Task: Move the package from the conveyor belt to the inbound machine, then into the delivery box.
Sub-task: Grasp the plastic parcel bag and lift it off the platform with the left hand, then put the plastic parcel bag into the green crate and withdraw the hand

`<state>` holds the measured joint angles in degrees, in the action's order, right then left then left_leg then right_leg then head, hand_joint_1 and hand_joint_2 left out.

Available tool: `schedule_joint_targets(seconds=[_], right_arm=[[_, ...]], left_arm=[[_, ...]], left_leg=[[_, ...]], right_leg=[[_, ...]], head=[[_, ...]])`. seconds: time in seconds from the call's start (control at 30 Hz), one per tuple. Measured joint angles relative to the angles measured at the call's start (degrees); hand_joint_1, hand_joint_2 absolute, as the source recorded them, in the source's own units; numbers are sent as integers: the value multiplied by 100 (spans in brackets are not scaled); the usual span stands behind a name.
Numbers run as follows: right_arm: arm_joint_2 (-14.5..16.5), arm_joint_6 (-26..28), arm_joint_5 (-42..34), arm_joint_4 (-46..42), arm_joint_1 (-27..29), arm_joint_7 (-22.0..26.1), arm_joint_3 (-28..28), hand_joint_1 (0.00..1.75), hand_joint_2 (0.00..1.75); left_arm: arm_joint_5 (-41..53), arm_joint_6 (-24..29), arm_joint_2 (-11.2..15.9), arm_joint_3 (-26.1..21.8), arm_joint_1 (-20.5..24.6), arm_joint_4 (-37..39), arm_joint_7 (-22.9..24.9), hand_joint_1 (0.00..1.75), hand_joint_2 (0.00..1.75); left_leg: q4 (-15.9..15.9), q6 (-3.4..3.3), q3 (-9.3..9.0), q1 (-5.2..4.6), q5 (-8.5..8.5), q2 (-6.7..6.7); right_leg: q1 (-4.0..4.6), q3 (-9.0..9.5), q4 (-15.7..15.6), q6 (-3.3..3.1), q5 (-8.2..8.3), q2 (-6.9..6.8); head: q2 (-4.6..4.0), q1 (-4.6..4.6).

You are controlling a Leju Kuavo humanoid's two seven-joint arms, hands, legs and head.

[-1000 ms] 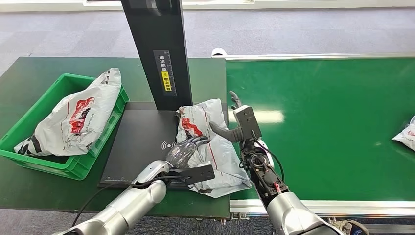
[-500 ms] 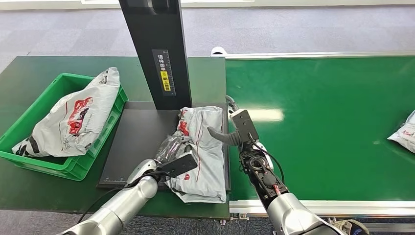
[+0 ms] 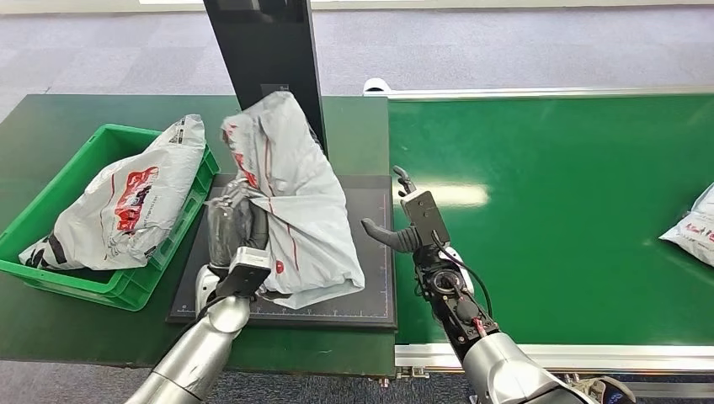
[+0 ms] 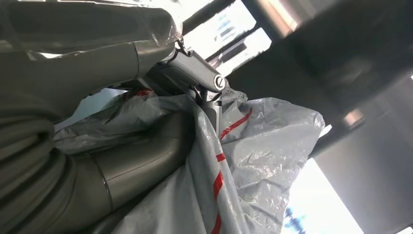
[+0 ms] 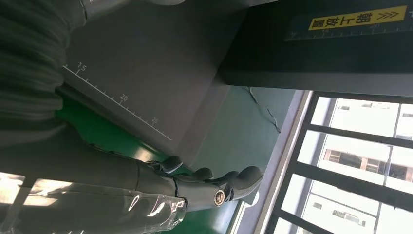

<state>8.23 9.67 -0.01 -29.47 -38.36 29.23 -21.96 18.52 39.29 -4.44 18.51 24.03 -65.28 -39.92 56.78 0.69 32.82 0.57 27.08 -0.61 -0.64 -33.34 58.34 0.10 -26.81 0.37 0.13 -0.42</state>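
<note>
The package (image 3: 286, 210), a grey poly mailer with red print, is held raised above the black plate of the inbound machine (image 3: 370, 252), its upper end in the air in front of the machine's black column (image 3: 261, 42). It is grasped at its lower left edge by the left hand (image 3: 231, 231), whose fingers are seen wrapped into the film in the left wrist view (image 4: 195, 87). The right hand (image 3: 404, 223) is held apart from the package, above the seam between plate and conveyor belt (image 3: 572, 210), fingers extended and nothing in them.

The step in hand is judged to be the transfer to the delivery box (image 3: 50, 219). The mailer is slack, so the grasp is best kept firm and the trailing end lifted clear of the near box wall before release.

The green box is already occupied by one similar mailer (image 3: 126, 198), which rises above the rim; little room is judged to remain. A further mailer (image 3: 692, 223) lies at the belt's far right.
</note>
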Motion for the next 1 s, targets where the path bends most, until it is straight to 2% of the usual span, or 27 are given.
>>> schedule_joint_targets(seconds=[0.17, 0.4, 0.53, 0.7, 0.83, 1.0], right_arm=[[-8, 34, -8, 18, 3, 1, -7, 0, 175], [-13, 35, 8, 18, 14, -5, -32, 0, 175], [-22, 34, 26, 18, 69, -15, -45, 0, 175], [-37, 57, 62, 18, 108, -26, -61, 0, 175], [-37, 78, 118, 18, 132, -71, -83, 0, 175], [-28, 78, 193, 18, 142, -102, -96, 0, 175]], left_arm=[[734, 41, -81, -669, -169, -1177, -5, 175, 175], [1285, 46, -252, -1549, -274, -2124, -5, 175, 175], [1509, 46, -302, -2325, -265, -2313, -5, 175, 175], [1985, 46, -300, -2931, -210, -2225, 93, 175, 175], [2861, 47, -190, -3346, -96, -1687, 785, 175, 175], [3657, 48, 266, -3622, 199, -789, 1960, 175, 175]], left_leg=[[0, 0, 2, 0, 0, 1], [0, 0, 5, 0, 0, 2], [0, 0, 5, 1, 0, 5], [0, 1, 9, 1, -1, 3], [0, 1, 9, 1, -1, 10], [-1, 2, 11, 3, -3, 20]], right_leg=[[0, -3, 0, 0, 0, 1], [0, -5, 1, 0, 0, 1], [1, -10, 1, 0, 0, 4], [2, -10, 1, 0, 0, 4], [2, -12, 1, -1, 1, 7], [5, -20, 3, -4, 3, 18]], head=[[0, -1], [0, 1], [0, -1], [0, 2], [0, 1], [0, 0]])
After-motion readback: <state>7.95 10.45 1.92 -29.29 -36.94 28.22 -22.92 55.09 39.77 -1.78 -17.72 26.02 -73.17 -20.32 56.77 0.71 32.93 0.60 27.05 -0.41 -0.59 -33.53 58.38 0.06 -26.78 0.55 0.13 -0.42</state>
